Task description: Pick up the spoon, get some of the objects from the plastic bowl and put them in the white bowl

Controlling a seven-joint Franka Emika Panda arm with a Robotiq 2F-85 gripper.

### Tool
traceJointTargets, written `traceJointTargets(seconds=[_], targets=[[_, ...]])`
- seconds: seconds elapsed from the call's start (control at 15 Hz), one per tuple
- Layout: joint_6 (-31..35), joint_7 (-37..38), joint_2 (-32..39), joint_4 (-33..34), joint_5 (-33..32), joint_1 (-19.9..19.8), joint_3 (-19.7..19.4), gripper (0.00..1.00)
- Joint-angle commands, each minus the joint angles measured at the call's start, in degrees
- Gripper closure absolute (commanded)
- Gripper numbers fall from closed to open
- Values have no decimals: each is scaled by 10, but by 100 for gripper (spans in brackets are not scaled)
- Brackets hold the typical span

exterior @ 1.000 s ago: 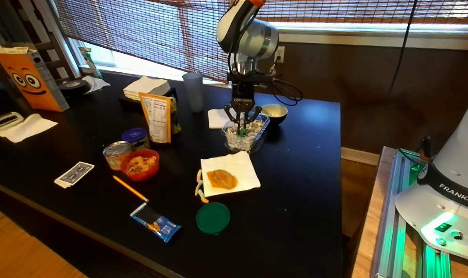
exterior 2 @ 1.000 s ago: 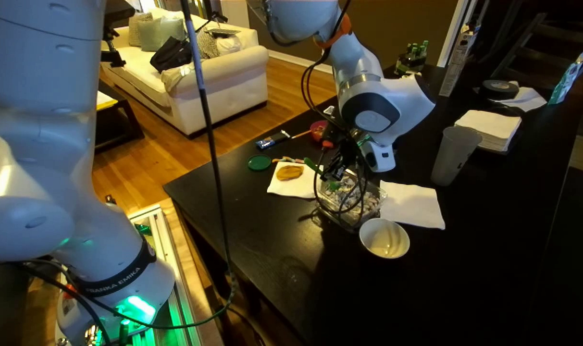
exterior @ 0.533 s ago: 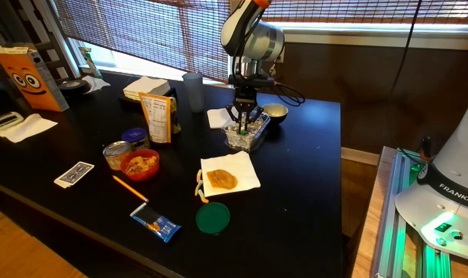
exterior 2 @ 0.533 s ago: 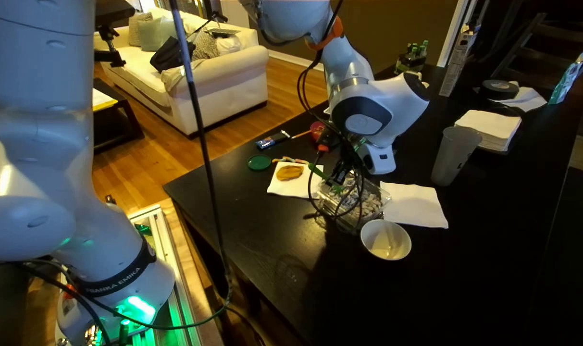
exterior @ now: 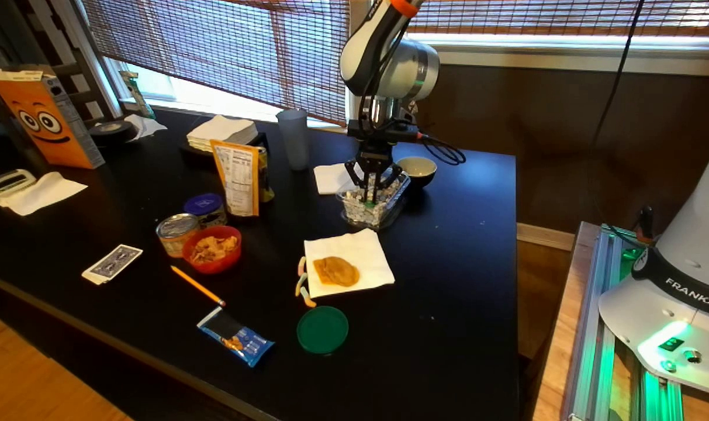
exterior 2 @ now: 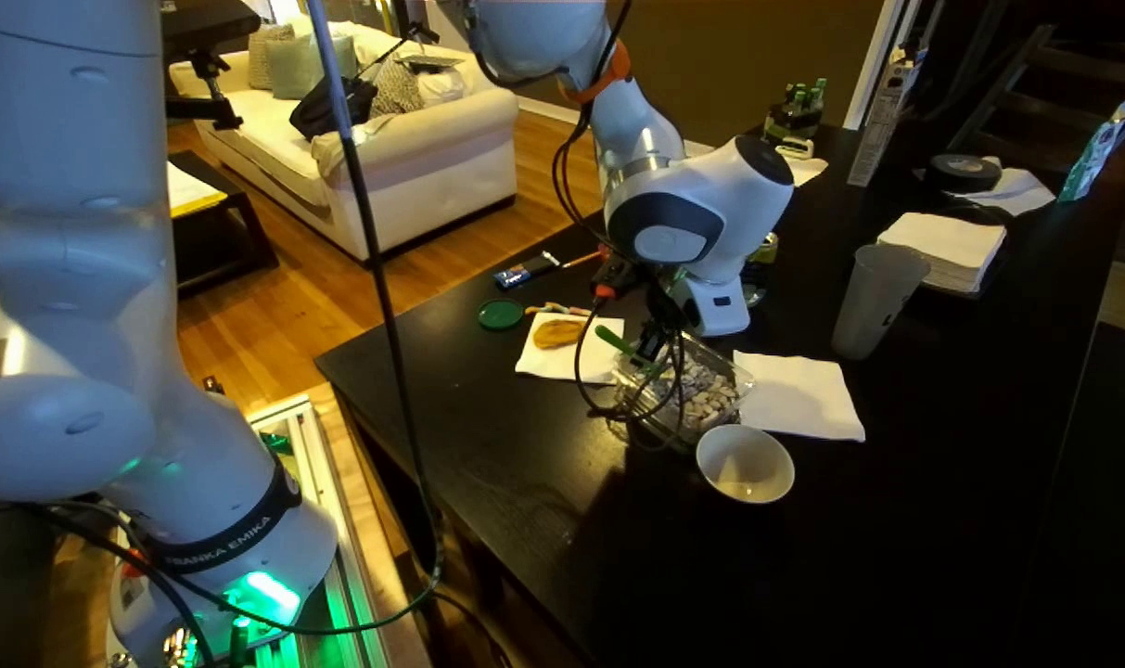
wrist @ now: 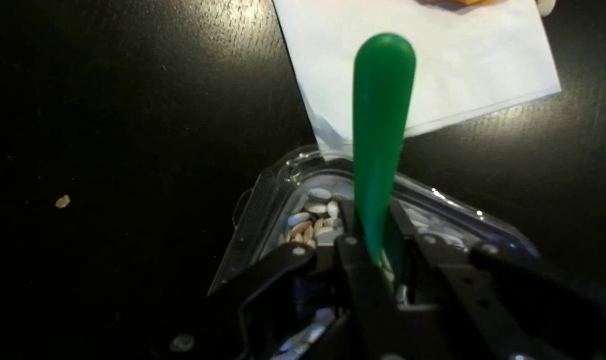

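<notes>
My gripper [wrist: 376,215] is shut on the green spoon [wrist: 381,110], whose handle sticks up out of the fingers in the wrist view. In an exterior view the handle [exterior 2: 615,340] slants up to one side. The spoon's bowl end is mostly hidden among the objects [wrist: 307,227], pale beige-white bits heaped in the clear plastic bowl [exterior: 363,217]. The fingertips reach down inside that container's rim [wrist: 457,205]. Close beside it stands the white bowl [exterior 2: 743,464], pale inside; its outside looks dark in an exterior view, where the gripper [exterior: 370,197] hides part of the heap.
A napkin with a brown round [exterior: 336,272] lies just in front of the container, a plain napkin [exterior 2: 803,399] behind it. A tall cup [exterior: 294,140], a pouch [exterior: 237,181], a red bowl [exterior: 231,257] and a green lid [exterior: 323,330] stand farther off.
The arm has shifted and its wrist turned; the spoon's handle end sits lower and its head shows less. Early on, the container, white bowl and plain napkin shifted slightly.
</notes>
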Motion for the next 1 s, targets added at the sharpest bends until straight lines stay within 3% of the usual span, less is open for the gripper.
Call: traceJointTargets(seconds=[0.0, 0.4, 0.93], targets=[[79, 44, -44, -68, -37, 27, -14, 96], [186, 131, -82, -144, -132, 68, -38, 96], [221, 231, -113, -185, -252, 93, -59, 96]])
